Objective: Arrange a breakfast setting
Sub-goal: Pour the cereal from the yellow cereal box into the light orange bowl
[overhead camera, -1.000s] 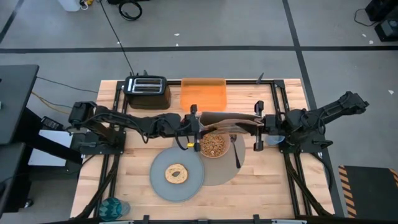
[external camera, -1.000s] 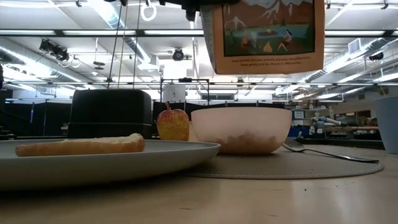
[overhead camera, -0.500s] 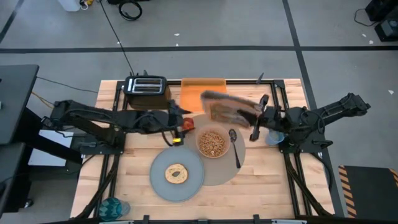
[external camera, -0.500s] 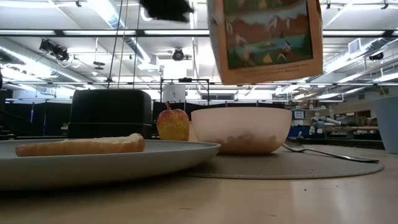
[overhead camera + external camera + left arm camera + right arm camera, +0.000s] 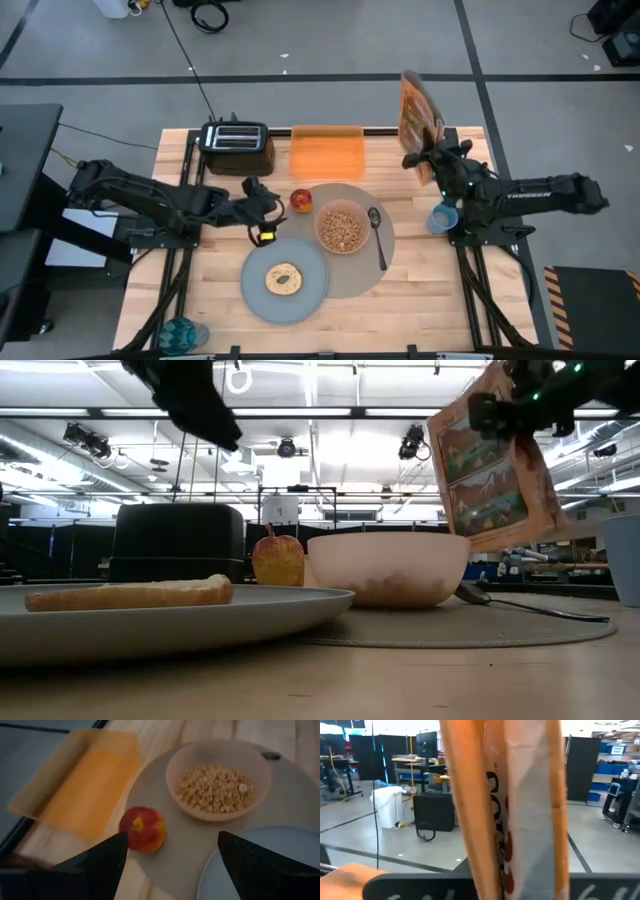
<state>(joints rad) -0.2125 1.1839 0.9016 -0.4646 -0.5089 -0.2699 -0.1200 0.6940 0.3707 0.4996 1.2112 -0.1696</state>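
Looking straight down, you see the right pincer (image 5: 425, 160) clamped on a cereal box (image 5: 415, 108) at the back right of the worktop (image 5: 420, 300), the box standing on edge with its long axis running away from the pincer toward the far rim. The blue cup (image 5: 443, 217) sits just beside that arm, on its near side. The left pincer (image 5: 262, 212) hangs with its fingers spread, empty, and the red apple (image 5: 301, 201) lies just off its tips on the placemat (image 5: 390, 262); beyond the apple comes the pink bowl (image 5: 342, 229) of cereal, then the spoon (image 5: 377, 236). The bagel (image 5: 284, 279) rests on the grey plate (image 5: 258, 290), nearer than this pincer. A toaster (image 5: 237, 146) and an orange tray (image 5: 326, 153) stand along the back.

At table height, the box hangs tilted above the bowl's far side, and the left arm shows only at the top.

From the left wrist, your open fingers (image 5: 100, 862) frame the apple directly ahead, the bowl behind it.

From the right wrist, the box's narrow edge fills the frame.

You would likely set the box down next; the free spot lies behind the cup, on the right arm's side.
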